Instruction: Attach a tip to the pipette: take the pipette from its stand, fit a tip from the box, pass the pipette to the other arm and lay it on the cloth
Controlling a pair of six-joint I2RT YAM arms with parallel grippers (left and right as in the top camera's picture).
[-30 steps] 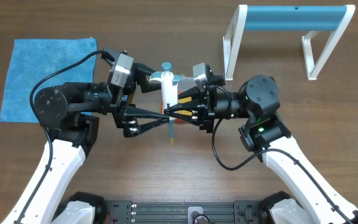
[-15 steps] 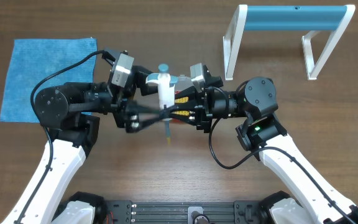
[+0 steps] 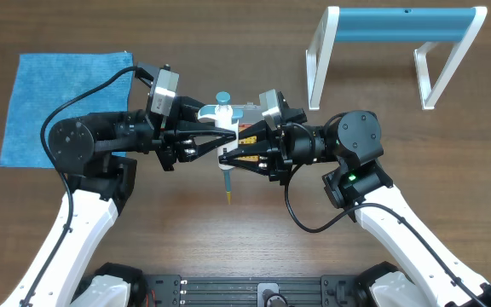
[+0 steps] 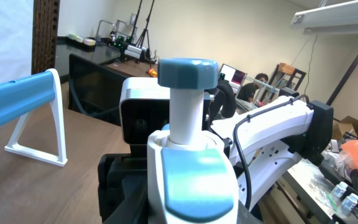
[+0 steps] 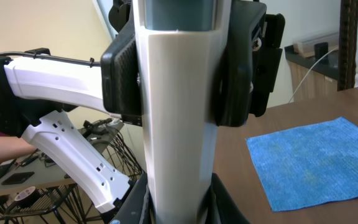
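Handover at the centre of the top view: a white pipette [image 3: 225,128] with a blue plunger cap hangs above the brown table [image 3: 228,256], its yellow tip [image 3: 228,193] pointing toward the lower edge of the frame. Both arms grip it. The right gripper [image 3: 228,157] is clamped on the lower body. The left gripper [image 3: 217,135] is closed higher up, and in the right wrist view its black pads [image 5: 120,74] sit flush against both flanks. The blue cloth [image 3: 62,107] lies at upper left, well apart, and the white-and-blue stand [image 3: 399,26] sits at upper right.

The transfer looks all but made – what it likely needs now is a clean release. The right jaws should open only once the left hold is sure, and only a little. That arm should then back straight off toward the right of the frame, away from the tip, so nothing knocks it loose. The left arm does best to hold the pipette level and steady until the other is clear – any twist while both are clamped would strain the grip.
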